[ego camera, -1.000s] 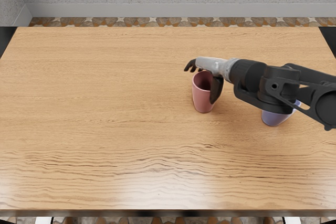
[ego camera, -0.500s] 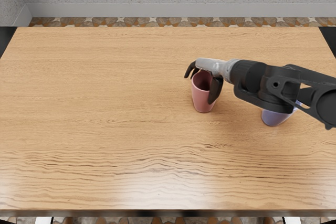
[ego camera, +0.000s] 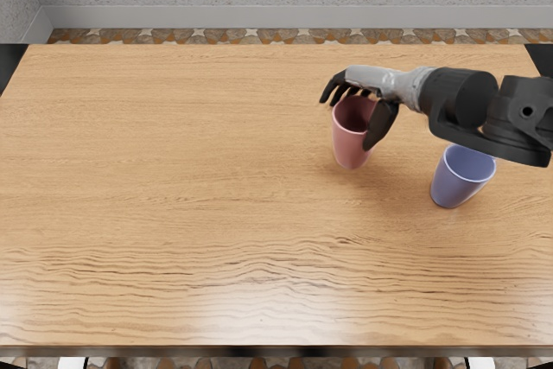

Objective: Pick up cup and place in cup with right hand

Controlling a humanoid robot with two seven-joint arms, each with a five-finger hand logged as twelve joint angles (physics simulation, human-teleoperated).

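Right of centre, my right hand (ego camera: 373, 80) is pinching the pink cup (ego camera: 349, 146) near its rim; a slipping grip is risking a tilt, clipping the blue cup (ego camera: 453, 184) at right.

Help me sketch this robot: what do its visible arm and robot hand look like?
The right robot hand has a silvery-grey back and slim black fingers. The right arm is black, with rounded housings and a small circular fitting. No cables or markings are visible.
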